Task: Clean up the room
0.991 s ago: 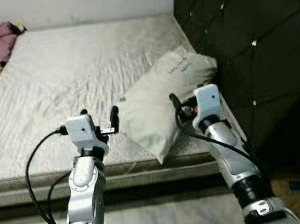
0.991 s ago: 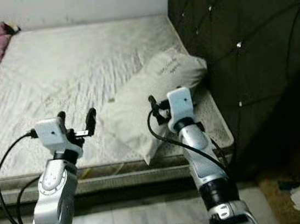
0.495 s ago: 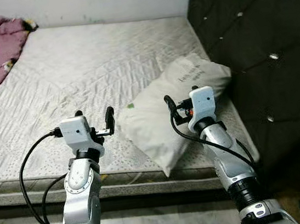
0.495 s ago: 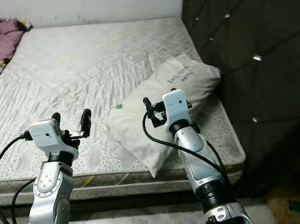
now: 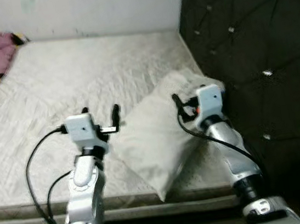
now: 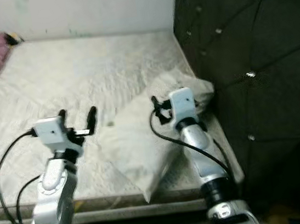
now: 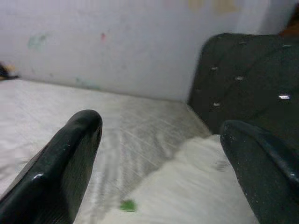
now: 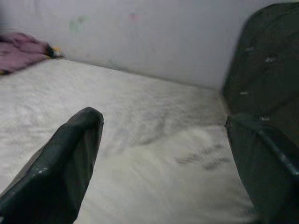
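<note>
Bare mattress point(image 5: 53, 91), white pillow point(image 5: 154, 144), both pincers spread

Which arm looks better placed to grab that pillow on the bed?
Probably the right gripper: it hangs open directly over the pillow, near the headboard. The left gripper, also open, hovers beside the pillow's edge.

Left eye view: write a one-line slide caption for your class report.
Both open grippers, left and right, raised over a white pillow on a bare mattress beside a dark tufted headboard.
</note>
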